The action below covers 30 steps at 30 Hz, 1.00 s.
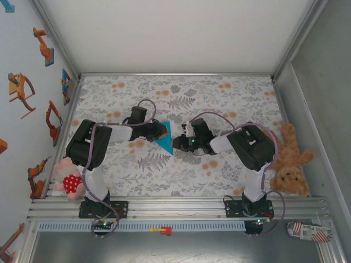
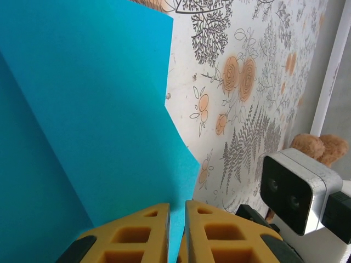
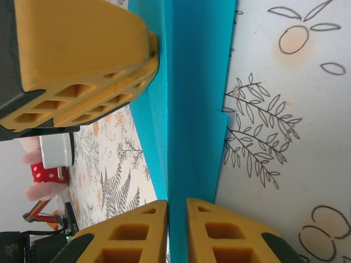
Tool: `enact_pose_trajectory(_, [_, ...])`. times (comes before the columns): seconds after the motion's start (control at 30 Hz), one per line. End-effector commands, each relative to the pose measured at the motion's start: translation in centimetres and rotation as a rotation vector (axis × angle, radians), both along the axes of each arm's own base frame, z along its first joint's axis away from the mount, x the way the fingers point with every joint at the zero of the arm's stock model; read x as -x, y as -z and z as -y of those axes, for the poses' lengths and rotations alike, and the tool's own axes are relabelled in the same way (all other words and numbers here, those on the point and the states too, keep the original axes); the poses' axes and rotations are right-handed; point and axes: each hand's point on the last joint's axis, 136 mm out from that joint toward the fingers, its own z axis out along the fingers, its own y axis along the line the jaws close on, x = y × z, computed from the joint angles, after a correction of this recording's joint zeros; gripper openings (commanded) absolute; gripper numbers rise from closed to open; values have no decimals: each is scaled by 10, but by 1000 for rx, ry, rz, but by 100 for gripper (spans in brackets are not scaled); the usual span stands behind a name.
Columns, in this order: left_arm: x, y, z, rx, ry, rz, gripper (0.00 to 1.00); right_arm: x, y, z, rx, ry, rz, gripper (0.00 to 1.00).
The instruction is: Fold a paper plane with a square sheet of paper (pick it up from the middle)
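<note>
Lies at the middle of the desk [image 1: 219,98]: the sheet of paper [image 1: 164,141] [image 2: 82,109] [image 3: 192,109], bright turquoise, partly folded, squarely between the two tools. Tapers in the top view to a point aimed toward the arm bases. Runs by its near edge into the narrow slit of the left tool [image 1: 159,130] [image 2: 177,205], whose yellow pads are clamped on it from the left. Meets the right tool [image 1: 179,143] [image 3: 176,203] on the other side, with a standing fold between the nearly closed pads and now being released. Shows, in the right wrist view, one of the left tool's yellow fingers [image 3: 82,49] touching the paper's far end. Sits well apart from a brown teddy bear [image 1: 289,159] at the desk's right edge and a pink plush toy [image 1: 68,178] in red at the left edge.
</note>
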Motion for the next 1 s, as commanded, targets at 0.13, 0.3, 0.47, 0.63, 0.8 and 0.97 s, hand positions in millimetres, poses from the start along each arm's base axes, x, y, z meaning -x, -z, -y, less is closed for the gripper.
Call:
enact_pose_trajectory(0.13, [-1, 1, 5, 9, 16, -15, 17, -2, -11, 18, 32, 64, 15, 17])
enact_pose_trajectory(0.3, [-2, 0, 6, 9, 20, -14, 17, -8, -22, 23, 44, 93, 64, 17])
enact_pose_trajectory(0.47, [-1, 1, 6, 9, 22, -18, 17, -8, -29, 17, 29, 67, 78, 12])
enact_pose_trajectory(0.63, [-1, 1, 7, 8, 25, -20, 17, -8, -27, 11, 57, 51, 78, 12])
enact_pose_trajectory(0.8, [-1, 1, 8, 9, 31, -25, 16, -8, -29, 6, 84, 31, 98, 13])
enact_pose_trajectory(0.97, [0, 3, 9, 4, 35, -30, 17, -6, -32, -5, 109, -15, 122, 13])
